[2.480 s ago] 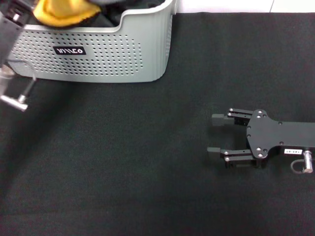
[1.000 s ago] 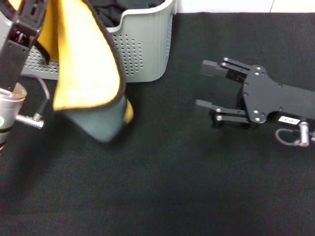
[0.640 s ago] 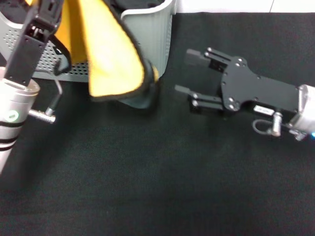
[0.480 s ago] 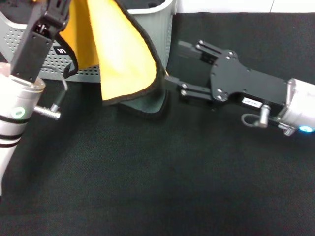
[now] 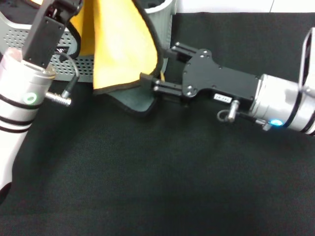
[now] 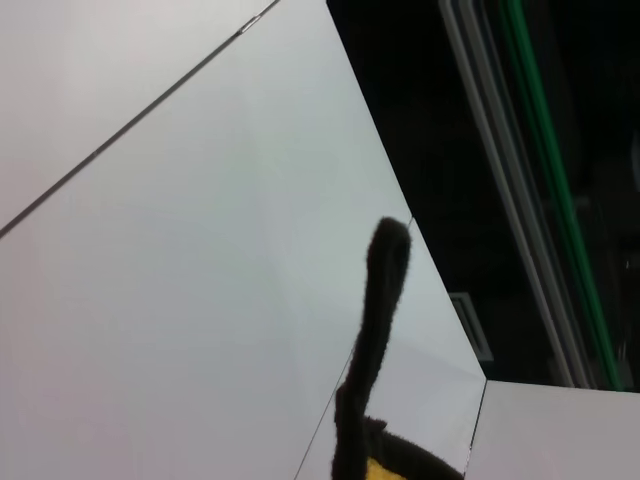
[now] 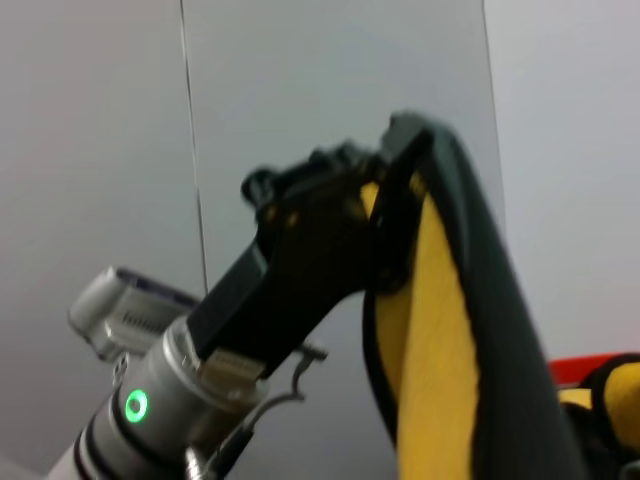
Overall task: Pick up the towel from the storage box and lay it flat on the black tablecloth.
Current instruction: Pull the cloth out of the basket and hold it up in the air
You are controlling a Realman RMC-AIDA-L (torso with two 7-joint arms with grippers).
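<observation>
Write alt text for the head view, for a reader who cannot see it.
The left tool holds the yellow towel up by its top so it hangs in front of the grey storage box. The right tool, fingers apart, reaches in around the towel's lower edge, above the black tablecloth.

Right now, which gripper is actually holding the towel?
The left gripper: it is shut on the towel's top edge, so the cloth hangs from it. The right gripper is open, its fingers only reaching the hanging lower corner.

The left gripper (image 7: 385,225) is clamped on the hanging yellow, grey-backed towel (image 7: 440,340) near its top edge
</observation>
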